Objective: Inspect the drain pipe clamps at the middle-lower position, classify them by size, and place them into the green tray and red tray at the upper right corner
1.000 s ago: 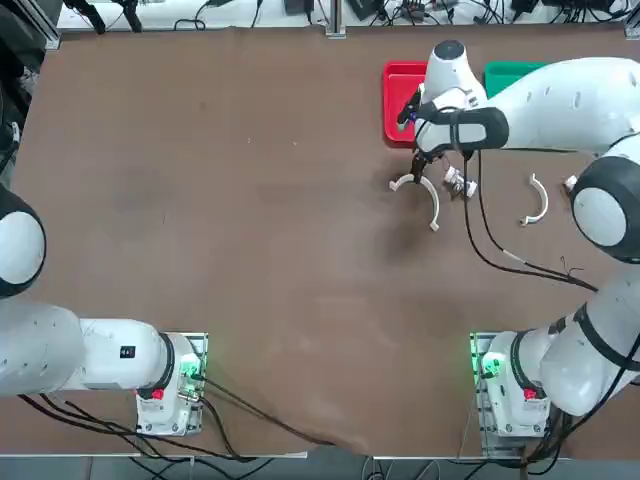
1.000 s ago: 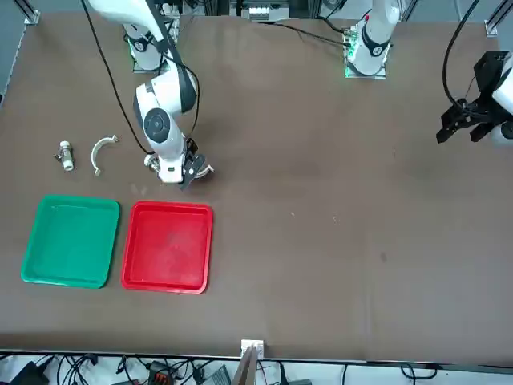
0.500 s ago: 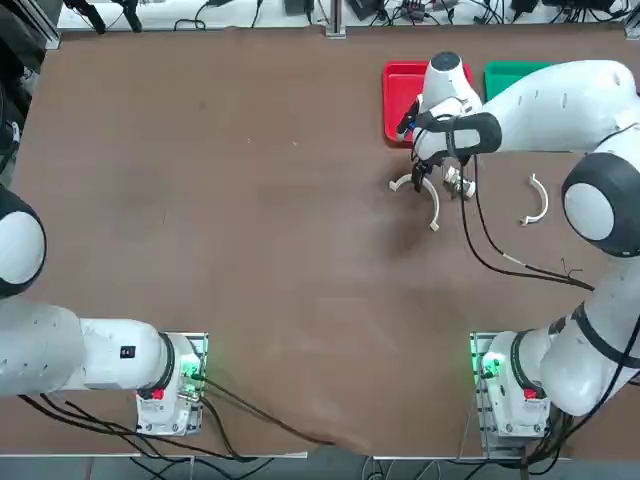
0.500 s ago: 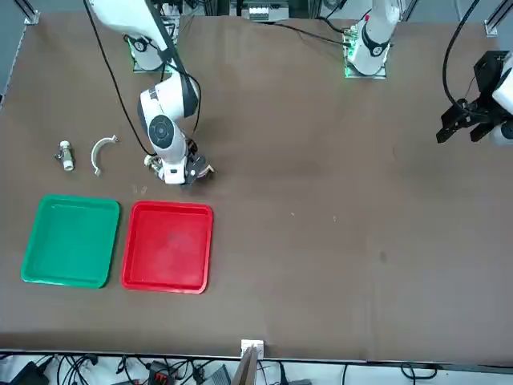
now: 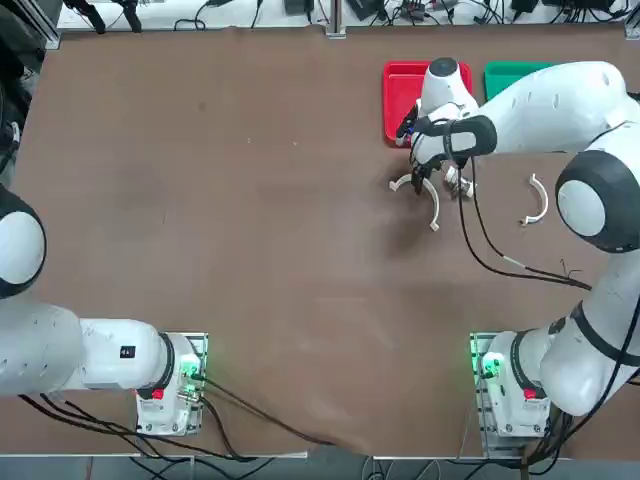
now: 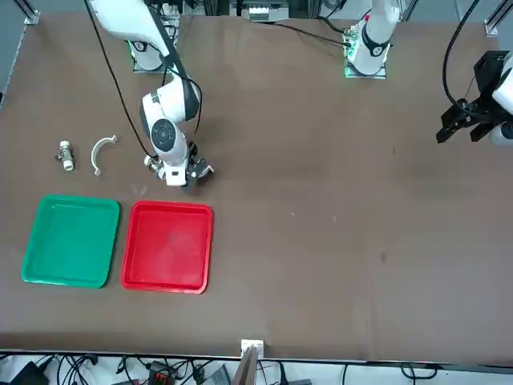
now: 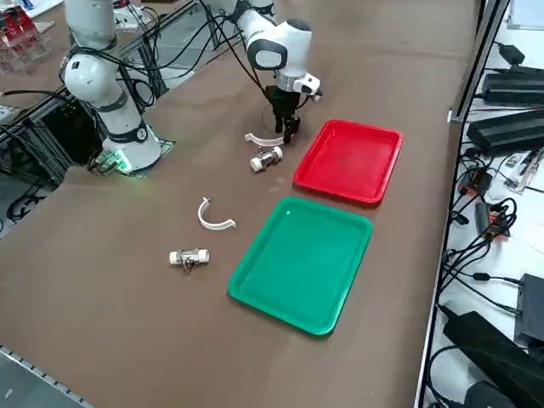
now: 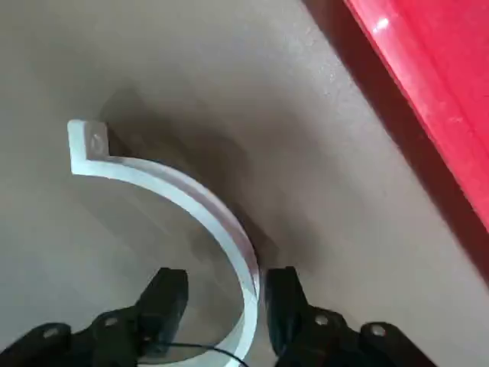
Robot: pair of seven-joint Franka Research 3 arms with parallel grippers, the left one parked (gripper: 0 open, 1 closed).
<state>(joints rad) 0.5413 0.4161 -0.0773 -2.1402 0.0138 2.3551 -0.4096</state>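
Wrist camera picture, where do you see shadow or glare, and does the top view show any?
Right wrist view: the right gripper straddles the large white clamp, a soft dark shadow lying on the table beside the clamp; a bright glare spot sits on the red tray. Top view: only a faint shadow on the table around the clamp, no glare.

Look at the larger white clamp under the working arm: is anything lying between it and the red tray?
Nothing visible does. The larger clamp lies on bare table beside the red tray, with the right gripper straddling its band, jaws not yet closed. A small metal fitting sits off to the side.
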